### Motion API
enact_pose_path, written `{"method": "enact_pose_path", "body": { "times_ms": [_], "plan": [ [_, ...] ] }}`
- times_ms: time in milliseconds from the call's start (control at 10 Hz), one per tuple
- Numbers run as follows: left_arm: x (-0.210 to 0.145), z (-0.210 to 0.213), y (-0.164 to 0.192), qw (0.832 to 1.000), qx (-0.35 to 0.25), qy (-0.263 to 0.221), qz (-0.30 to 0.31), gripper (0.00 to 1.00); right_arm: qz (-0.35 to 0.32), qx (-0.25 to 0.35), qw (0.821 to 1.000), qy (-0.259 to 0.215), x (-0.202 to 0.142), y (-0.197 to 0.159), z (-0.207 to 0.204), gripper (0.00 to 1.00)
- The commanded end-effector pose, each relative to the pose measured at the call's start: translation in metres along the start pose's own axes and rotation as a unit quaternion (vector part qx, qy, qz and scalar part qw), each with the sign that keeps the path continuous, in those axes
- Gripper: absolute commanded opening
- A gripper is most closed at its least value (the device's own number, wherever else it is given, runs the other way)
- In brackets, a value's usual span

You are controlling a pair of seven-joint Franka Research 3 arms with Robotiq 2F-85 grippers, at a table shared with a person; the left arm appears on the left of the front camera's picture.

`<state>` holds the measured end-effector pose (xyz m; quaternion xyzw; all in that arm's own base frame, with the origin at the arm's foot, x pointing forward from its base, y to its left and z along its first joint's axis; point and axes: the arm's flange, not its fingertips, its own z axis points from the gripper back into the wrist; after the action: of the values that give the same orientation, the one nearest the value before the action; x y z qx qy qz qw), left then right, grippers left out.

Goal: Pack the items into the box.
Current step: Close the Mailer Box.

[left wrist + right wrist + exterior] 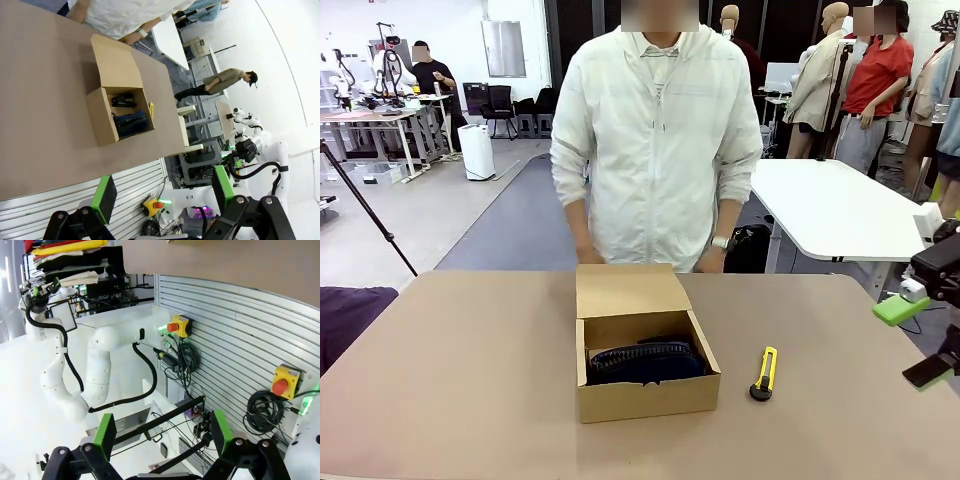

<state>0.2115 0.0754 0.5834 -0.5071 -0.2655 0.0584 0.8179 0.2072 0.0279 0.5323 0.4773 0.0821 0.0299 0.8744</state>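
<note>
The box (645,395) stands open at the table's middle, its flap lid (630,290) raised toward the person. A dark navy fabric bundle (645,362) lies inside and spans most of its width. In the left wrist view the box (102,122) holds the navy bundle (131,123) with a small black stapler (122,100) beside it. My left gripper (164,195) is open and empty, well back from the box past the table's near edge. My right gripper (914,340) hangs open at the far right, off the table's side; in its own view the right gripper (163,434) holds nothing.
A yellow and black utility knife (763,373) lies on the table just right of the box. The person (655,150) stands at the far edge, hands down behind the lid. Dark fabric (350,310) sits at the left edge. The table (470,380) is brown.
</note>
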Motion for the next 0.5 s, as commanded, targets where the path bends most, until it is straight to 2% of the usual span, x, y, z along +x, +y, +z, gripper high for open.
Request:
{"method": "enact_pose_path", "body": {
  "times_ms": [0,400],
  "plan": [
    [-0.0001,0.0014,-0.0023,1.000,-0.010,-0.002,0.002,1.00,0.012,0.012,1.000,0.000,-0.0010,0.0030,0.0038,1.00],
    [-0.0001,0.0014,-0.0023,1.000,-0.010,-0.002,0.002,1.00,0.012,0.012,1.000,0.000,-0.0010,0.0030,0.0038,1.00]
  ]
}}
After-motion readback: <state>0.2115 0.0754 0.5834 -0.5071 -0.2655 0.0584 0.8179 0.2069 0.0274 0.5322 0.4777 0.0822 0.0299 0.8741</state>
